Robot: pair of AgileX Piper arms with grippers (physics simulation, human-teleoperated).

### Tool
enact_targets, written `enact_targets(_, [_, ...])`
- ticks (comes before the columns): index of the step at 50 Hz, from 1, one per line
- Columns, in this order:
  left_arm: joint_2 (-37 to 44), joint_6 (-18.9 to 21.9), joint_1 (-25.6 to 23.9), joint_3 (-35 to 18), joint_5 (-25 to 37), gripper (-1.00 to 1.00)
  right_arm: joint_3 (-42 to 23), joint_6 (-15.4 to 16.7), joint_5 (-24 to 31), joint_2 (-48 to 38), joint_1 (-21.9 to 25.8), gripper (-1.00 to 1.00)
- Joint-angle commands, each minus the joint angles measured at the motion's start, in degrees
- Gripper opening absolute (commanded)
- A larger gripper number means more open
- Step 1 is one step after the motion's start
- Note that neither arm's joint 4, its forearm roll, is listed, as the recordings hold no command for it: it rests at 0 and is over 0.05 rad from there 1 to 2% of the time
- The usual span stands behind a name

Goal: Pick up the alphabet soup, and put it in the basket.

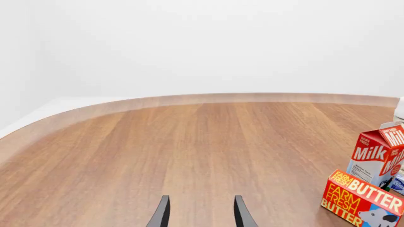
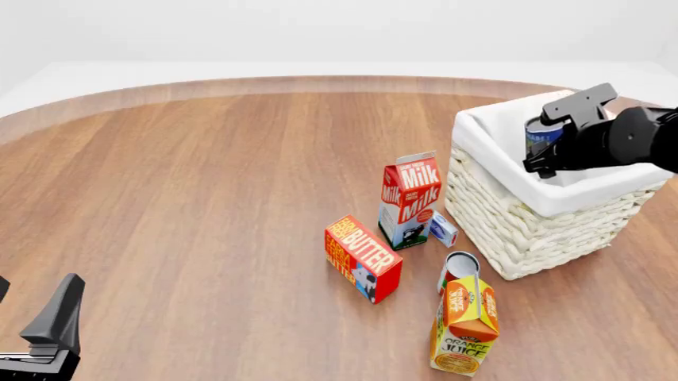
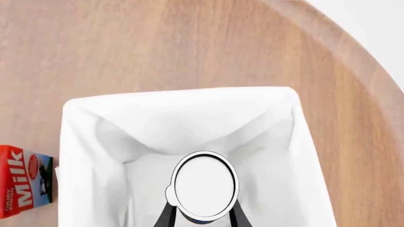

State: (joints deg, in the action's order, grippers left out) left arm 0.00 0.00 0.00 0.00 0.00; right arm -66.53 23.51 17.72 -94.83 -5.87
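The alphabet soup (image 2: 544, 132), a small can with a blue label, hangs in my right gripper (image 2: 551, 141) over the opening of the white wicker basket (image 2: 509, 216). In the right wrist view its silver-white top (image 3: 205, 186) sits between the two dark fingers (image 3: 166, 217), above the cloth liner (image 3: 177, 99). The right gripper is shut on the can. My left gripper (image 2: 48, 333) is low at the near left of the table, open and empty, far from the basket; its fingertips (image 1: 162, 213) show apart in the left wrist view.
Left of the basket stand a milk carton (image 2: 410, 198), a small blue-white box (image 2: 443, 228), a butter box (image 2: 363, 258), a small red-labelled can (image 2: 459, 268) and an orange juice carton (image 2: 464, 321). The table's curved far edge (image 2: 317, 81) runs behind.
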Motion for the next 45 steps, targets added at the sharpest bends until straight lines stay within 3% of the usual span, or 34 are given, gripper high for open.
enact_targets(1, [0.00,0.00,0.00,0.00,0.00,1.00,-0.53,-1.18,-0.36,-0.29,-0.24,-1.00])
enact_targets(45, [0.00,0.00,0.00,0.00,0.00,1.00,-2.30,-1.49,-1.68,-6.09,-1.11,-1.00])
